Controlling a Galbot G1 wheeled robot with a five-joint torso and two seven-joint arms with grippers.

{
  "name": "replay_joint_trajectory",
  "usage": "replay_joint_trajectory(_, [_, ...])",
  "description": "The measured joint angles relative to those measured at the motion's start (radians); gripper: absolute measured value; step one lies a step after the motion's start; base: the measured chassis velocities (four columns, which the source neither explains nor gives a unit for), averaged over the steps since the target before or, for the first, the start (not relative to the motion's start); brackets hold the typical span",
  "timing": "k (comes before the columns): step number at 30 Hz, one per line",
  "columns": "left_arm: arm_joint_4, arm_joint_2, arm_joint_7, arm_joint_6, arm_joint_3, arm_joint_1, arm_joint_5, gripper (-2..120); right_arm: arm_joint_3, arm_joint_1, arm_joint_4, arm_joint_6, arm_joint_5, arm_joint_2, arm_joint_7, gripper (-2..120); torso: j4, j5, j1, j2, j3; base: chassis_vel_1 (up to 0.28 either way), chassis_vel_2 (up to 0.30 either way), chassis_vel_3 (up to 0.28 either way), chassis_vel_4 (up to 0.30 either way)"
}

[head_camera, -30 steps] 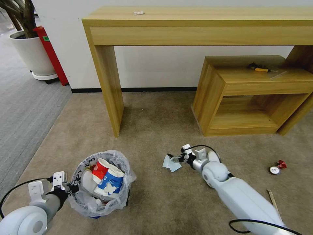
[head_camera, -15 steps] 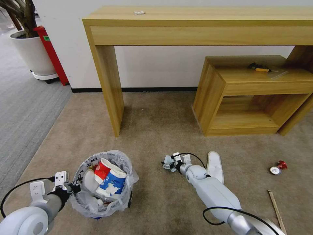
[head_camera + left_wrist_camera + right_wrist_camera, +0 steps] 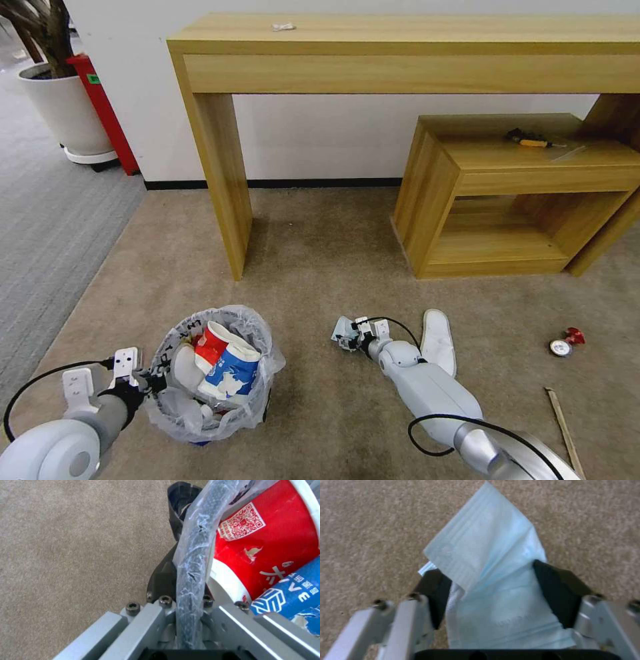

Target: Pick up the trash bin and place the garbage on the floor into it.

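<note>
1. Left gripper [image 3: 148, 383] is reaching low at the robot's left, its black fingers [image 3: 173, 562] pinching the bag-lined rim of the small round black trash bin [image 3: 212, 373], which is holding red and blue paper cups [image 3: 223, 360].
2. Right gripper [image 3: 345, 337] is stretching forward over the beige short-pile carpet [image 3: 313, 267], its jaws closing on a pale-blue pleated face mask [image 3: 496, 580].
3. A white slipper [image 3: 438, 340] is lying beside that arm.
4. Farther right, a crushed red can [image 3: 566, 343] and a wooden stick [image 3: 563, 420] are resting on the carpet.
</note>
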Motion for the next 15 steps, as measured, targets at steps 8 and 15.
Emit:
replay_joint_trajectory(8, [-0.003,0.005,0.001,0.0,-0.001,0.0,-0.002,0,0.018,-0.015,0.016,0.01,0.004,0.003,0.03,29,0.001,0.0015,0.0,0.0,0.0,0.0,0.0,0.0,0.0])
replay_joint_trajectory(15, [-0.01,0.01,0.001,0.0,-0.001,0.001,-0.004,0,0.032,-0.039,0.061,0.037,-0.006,-0.015,0.061,0,0.0012,0.0015,0.0,0.0,0.001,0.0,0.0,0.0,0.0])
